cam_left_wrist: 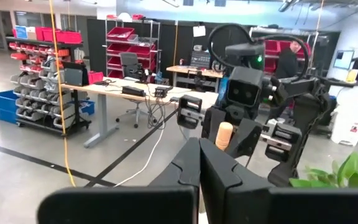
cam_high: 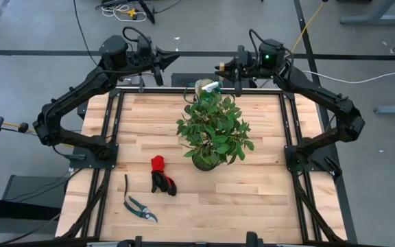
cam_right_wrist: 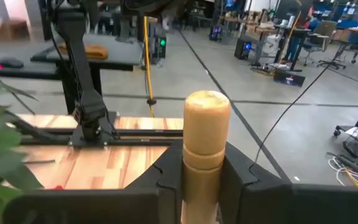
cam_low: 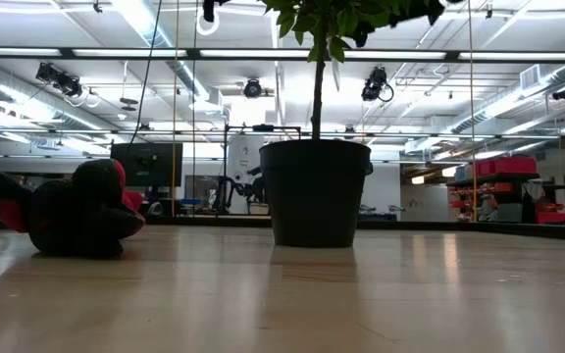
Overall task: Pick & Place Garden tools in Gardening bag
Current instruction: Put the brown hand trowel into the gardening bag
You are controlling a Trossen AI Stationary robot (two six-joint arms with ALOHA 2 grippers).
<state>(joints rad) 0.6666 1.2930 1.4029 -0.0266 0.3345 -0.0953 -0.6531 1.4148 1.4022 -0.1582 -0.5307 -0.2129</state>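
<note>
My right gripper (cam_high: 221, 68) is high over the table's far edge, beside the tan gardening bag (cam_high: 201, 87), and is shut on a wooden-handled tool (cam_right_wrist: 206, 130). The tool's metal end is hidden. The bag stands behind the potted plant (cam_high: 212, 130), and something white and green (cam_high: 212, 86) shows at its top. My left gripper (cam_high: 166, 62) is shut and empty, raised over the far edge left of the bag. Red-and-black gloves (cam_high: 162, 174) and dark pruning shears (cam_high: 140, 207) lie on the table's near left. My right gripper pinches the tool's wooden handle (cam_right_wrist: 206, 163) between its two fingers. The handle stands across the fingers, and its rounded free end (cam_right_wrist: 207, 102) sticks up above them. The fingers are about level and point toward the table's left. The tool is lifted clear of the table.
The leafy plant in its dark pot (cam_low: 314, 191) stands mid-table, and its foliage covers part of the bag. Black frame rails (cam_high: 112, 123) run along the table's left and right sides. Bare wood lies right of the plant (cam_high: 266, 185).
</note>
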